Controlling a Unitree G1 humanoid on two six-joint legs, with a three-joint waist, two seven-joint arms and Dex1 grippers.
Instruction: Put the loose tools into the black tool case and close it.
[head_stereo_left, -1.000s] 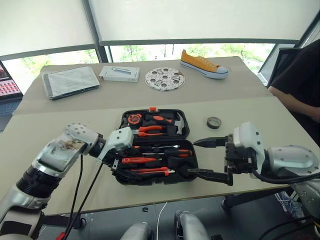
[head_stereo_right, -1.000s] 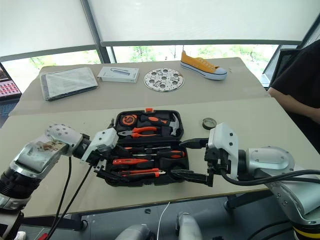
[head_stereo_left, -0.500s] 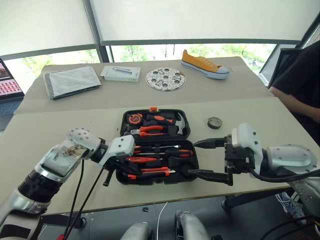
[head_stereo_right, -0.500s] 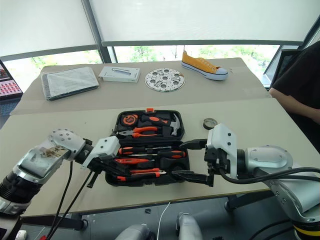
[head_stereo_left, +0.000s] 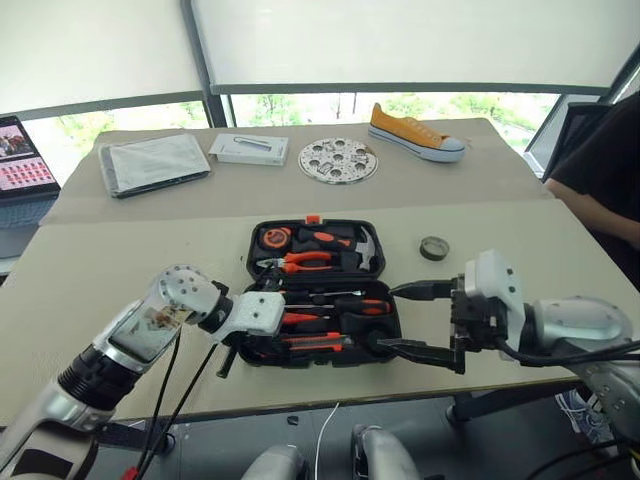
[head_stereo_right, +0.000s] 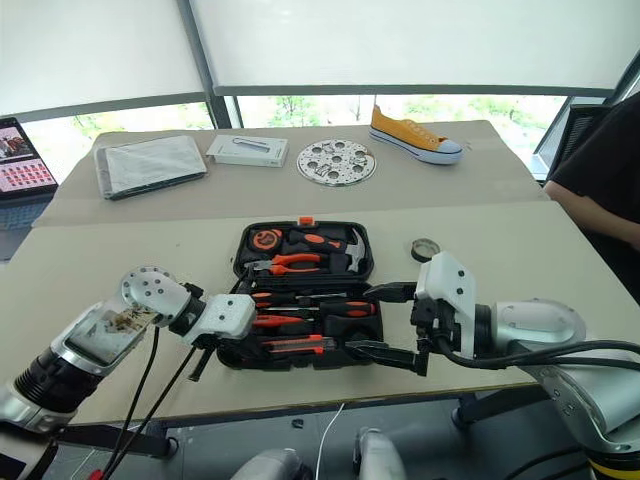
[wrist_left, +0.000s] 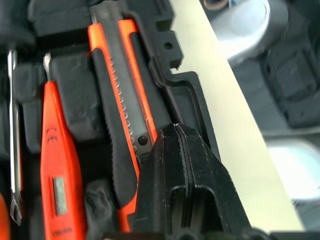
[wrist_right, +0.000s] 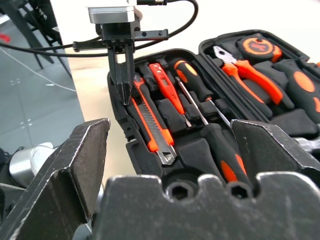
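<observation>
- A yellow sneaker (head_stereo_left: 416, 131) lies at the table's (head_stereo_left: 120, 250) far edge.
- A round perforated metal disc (head_stereo_left: 339, 160) sits beside a flat white box (head_stereo_left: 248, 149).
- Folded grey cloth (head_stereo_left: 153, 163) rests near an open laptop (head_stereo_left: 28, 158).
- A person in black (head_stereo_left: 605, 170) sits at the right.

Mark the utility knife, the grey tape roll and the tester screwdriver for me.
utility knife (wrist_left: 125, 100): left wrist view, on its orange-and-black body in the case slot.
grey tape roll (head_stereo_left: 433, 247): left eye view, on the ring lying on the table right of the case.
tester screwdriver (wrist_left: 57, 165): left wrist view, on its orange handle.
</observation>
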